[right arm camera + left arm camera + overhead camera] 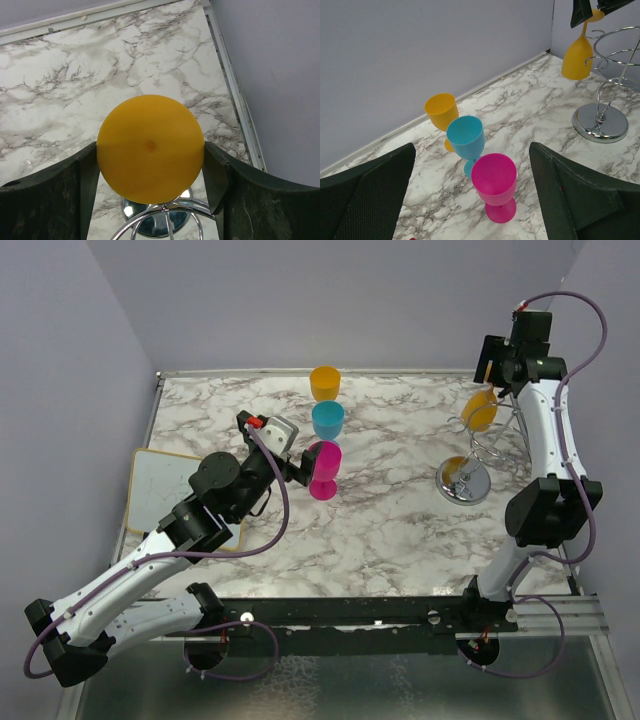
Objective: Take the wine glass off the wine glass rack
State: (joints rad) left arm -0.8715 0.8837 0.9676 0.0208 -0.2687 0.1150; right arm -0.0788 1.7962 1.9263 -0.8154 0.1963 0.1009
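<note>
The orange wine glass [480, 412] hangs upside down beside the wire arms of the silver wine glass rack [465, 481] at the table's right side. My right gripper [497, 375] is shut on the glass's round foot [150, 147], which touches both fingers in the right wrist view. The rack's wires and disc base [165, 222] show below it. In the left wrist view the glass [577, 55] hangs just left of the rack [600, 122]; I cannot tell whether its stem touches the wire. My left gripper [300, 465] is open and empty, next to a pink glass.
Three upright plastic glasses stand in a row mid-table: yellow [324, 382], blue [327, 420], pink [323, 472]. They also show ahead of the left fingers [370, 195]. A white board [160, 485] lies at the left edge. Walls close the back and right sides.
</note>
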